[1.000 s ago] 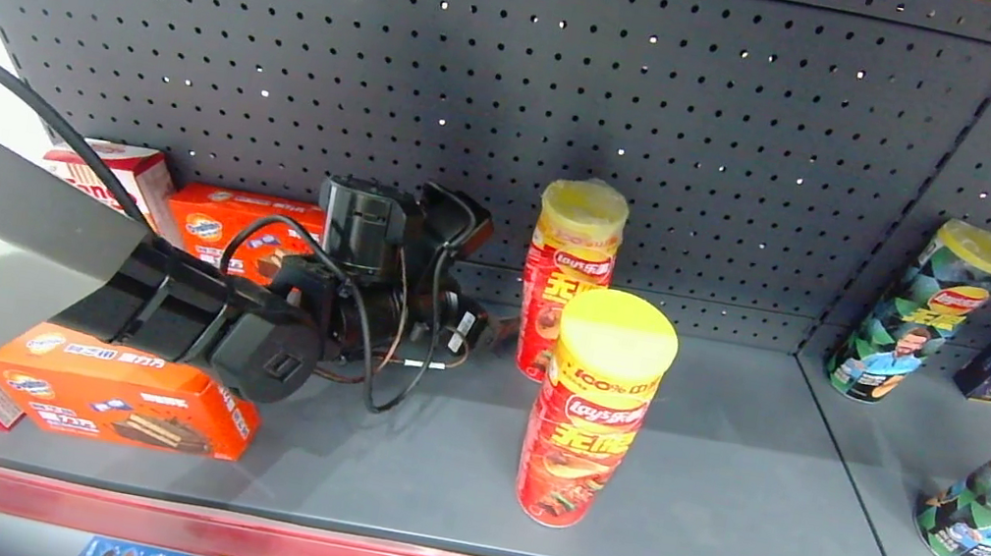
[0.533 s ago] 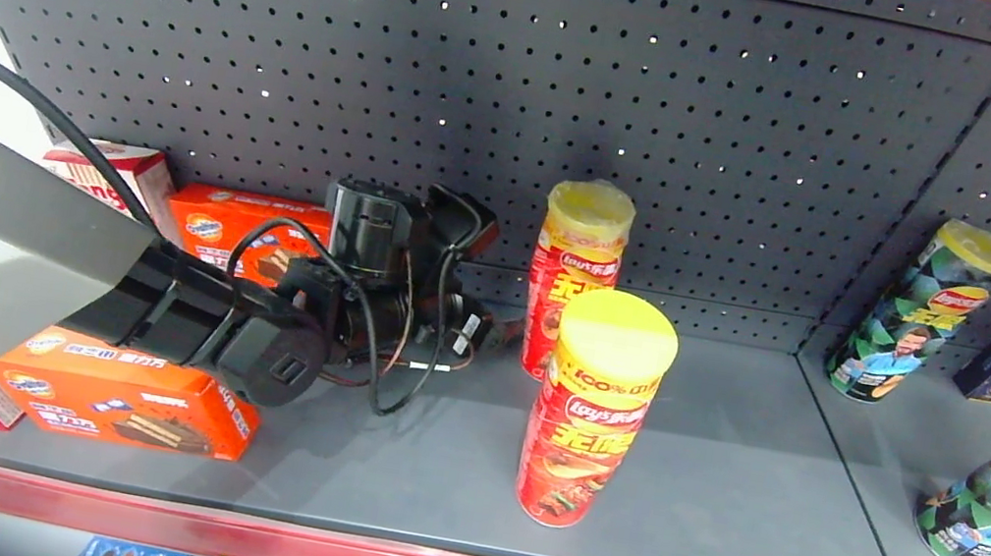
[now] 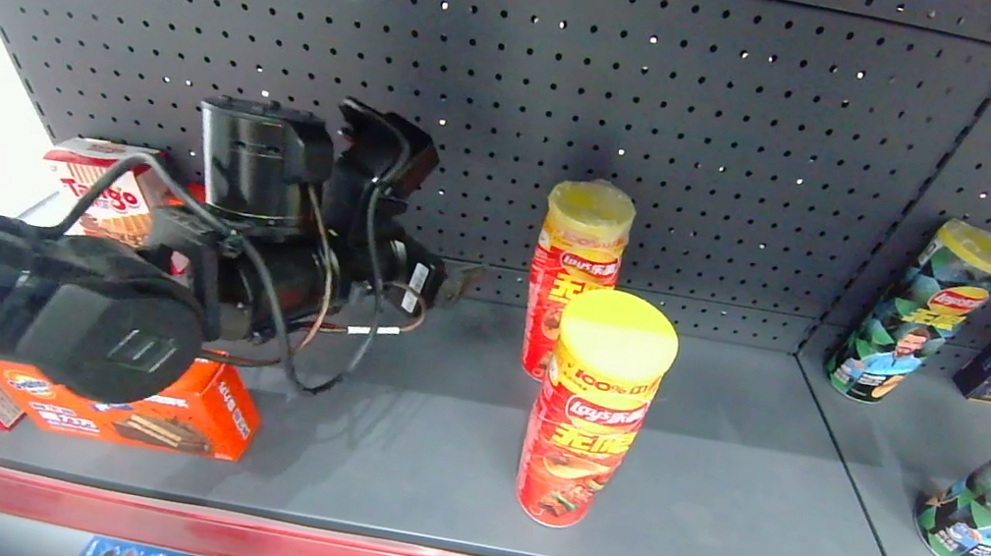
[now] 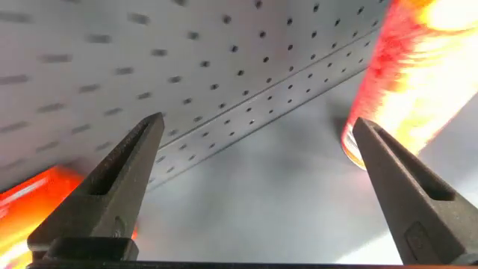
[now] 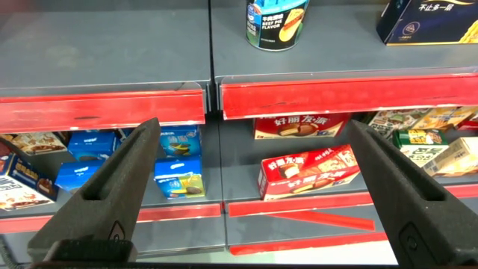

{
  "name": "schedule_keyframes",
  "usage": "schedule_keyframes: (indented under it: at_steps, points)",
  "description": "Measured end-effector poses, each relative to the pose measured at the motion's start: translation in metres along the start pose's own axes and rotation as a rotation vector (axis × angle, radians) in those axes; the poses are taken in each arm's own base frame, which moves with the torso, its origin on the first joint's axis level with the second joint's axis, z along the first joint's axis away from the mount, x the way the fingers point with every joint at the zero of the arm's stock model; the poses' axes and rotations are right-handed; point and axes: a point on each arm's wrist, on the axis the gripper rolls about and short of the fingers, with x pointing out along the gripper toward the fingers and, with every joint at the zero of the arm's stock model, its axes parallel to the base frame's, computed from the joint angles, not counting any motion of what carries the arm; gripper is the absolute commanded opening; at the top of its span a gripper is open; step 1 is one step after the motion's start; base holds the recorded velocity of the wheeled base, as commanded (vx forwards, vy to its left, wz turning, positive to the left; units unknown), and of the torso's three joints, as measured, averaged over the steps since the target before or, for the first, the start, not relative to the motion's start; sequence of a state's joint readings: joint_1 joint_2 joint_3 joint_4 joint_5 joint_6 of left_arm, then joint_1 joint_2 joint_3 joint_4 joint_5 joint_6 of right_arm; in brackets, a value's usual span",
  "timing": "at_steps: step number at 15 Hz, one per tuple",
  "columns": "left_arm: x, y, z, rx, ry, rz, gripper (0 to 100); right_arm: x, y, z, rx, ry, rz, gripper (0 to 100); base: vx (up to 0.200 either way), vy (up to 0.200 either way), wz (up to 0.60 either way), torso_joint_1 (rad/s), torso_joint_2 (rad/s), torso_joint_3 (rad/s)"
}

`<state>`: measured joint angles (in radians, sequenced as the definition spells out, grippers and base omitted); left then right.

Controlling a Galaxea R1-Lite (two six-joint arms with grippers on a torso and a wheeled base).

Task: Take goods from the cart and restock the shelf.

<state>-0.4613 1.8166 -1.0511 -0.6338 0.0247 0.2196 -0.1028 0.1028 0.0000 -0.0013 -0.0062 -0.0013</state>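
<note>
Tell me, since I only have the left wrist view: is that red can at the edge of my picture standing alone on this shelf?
Observer: No. A second red cylindrical chip can with a yellow lid stands upright in front of the rear red can, nearer the front of the grey metal shelf.
Operator: What lies below my arm?
Observer: An orange rectangular cardboard box lies flat at the shelf's front, partly hidden by the arm.
Operator: And the right arm?
Observer: The right gripper, fingers open and empty, faces lower shelves with red edge strips.
</note>
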Motion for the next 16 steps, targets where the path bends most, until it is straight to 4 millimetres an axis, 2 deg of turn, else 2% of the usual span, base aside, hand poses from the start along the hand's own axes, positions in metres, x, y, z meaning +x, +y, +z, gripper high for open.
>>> schedule_keyframes:
  at_steps: [6, 8, 9, 12, 14, 16]
  points:
    - [-0.104, 0.008, 0.026, -0.069, -0.139, 0.034, 100, 0.000, 0.000, 0.000, 0.000, 0.000, 0.000, 100, 0.000, 0.000, 0.00, 0.000, 0.00, 0.000]
    - [-0.147, 0.009, 0.028, -0.073, -0.194, 0.042, 100, 0.000, 0.000, 0.000, 0.000, 0.000, 0.000, 100, 0.000, 0.000, 0.00, 0.000, 0.00, 0.000]
    - [-0.170, 0.008, 0.022, -0.077, -0.208, 0.045, 100, 0.000, 0.000, 0.000, 0.000, 0.000, 0.000, 100, 0.000, 0.000, 0.00, 0.000, 0.00, 0.000]
    - [-0.239, 0.009, -0.016, -0.091, -0.214, 0.093, 100, 0.000, 0.000, 0.000, 0.000, 0.000, 0.000, 100, 0.000, 0.000, 0.00, 0.000, 0.00, 0.000]
    - [-0.281, 0.004, -0.054, -0.102, -0.219, 0.146, 100, 0.000, 0.000, 0.000, 0.000, 0.000, 0.000, 100, 0.000, 0.000, 0.00, 0.000, 0.00, 0.000]
    - [-0.312, -0.008, -0.099, -0.113, -0.178, 0.206, 100, 0.000, 0.000, 0.000, 0.000, 0.000, 0.000, 100, 0.000, 0.000, 0.00, 0.000, 0.00, 0.000]
